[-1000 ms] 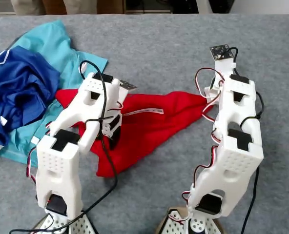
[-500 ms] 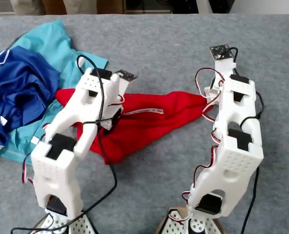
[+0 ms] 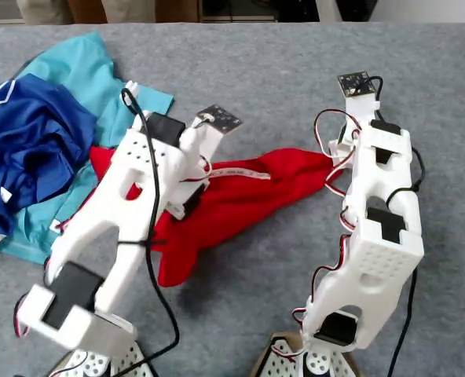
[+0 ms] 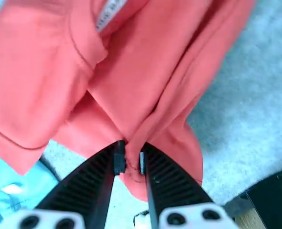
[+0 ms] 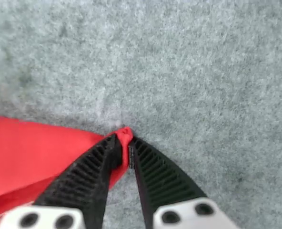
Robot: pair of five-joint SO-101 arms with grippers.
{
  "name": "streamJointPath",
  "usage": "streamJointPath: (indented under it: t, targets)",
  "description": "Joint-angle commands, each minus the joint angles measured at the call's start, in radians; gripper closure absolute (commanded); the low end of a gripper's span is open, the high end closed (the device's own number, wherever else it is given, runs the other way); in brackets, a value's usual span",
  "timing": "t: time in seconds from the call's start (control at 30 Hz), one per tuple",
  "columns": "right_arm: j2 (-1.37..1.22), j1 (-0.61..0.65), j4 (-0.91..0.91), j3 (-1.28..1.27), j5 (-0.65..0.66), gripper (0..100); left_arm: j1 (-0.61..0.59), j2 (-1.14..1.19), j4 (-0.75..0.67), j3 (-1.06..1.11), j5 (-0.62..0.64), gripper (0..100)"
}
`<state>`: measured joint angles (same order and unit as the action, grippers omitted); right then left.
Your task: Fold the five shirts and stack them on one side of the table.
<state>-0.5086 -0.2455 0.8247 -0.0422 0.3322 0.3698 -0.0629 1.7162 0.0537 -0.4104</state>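
Red shirt [image 3: 240, 200]: spreading step, no fold yet
Left gripper [image 4: 129, 161]: clamped on its bunched edge
Right gripper [image 5: 125, 144]: clamped on its opposite corner
Next: likely pull taut, lay flat

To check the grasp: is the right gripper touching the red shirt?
Touching. The right wrist view shows the right gripper shut on a corner of the red shirt, with cloth pinched between its tips.
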Motion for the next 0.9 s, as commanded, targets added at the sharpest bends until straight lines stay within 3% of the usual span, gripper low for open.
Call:
streamJointPath:
  t: [0.0,0.2,0.37,0.53,0.73,0.87]
  targets:
    - [0.047,-0.008,-0.017,0.019,-0.009,99.8,0.028,-0.108,0.043,0.005,0.009,96]
    - [0.047,-0.008,-0.017,0.019,-0.009,99.8,0.064,-0.217,0.044,0.051,0.009,96]
    - [0.047,-0.008,-0.017,0.021,-0.009,99.8,0.146,-0.326,0.046,0.092,0.006,87]
    - [0.047,-0.008,-0.017,0.021,-0.009,99.8,0.209,-0.409,0.046,0.121,-0.021,87]
    - [0.047,-0.008,-0.017,0.021,-0.009,99.8,0.199,-0.41,0.041,0.235,-0.098,92]
    - [0.047,-0.008,-0.017,0.021,-0.009,99.8,0.101,-0.4,-0.048,0.338,-0.141,92]
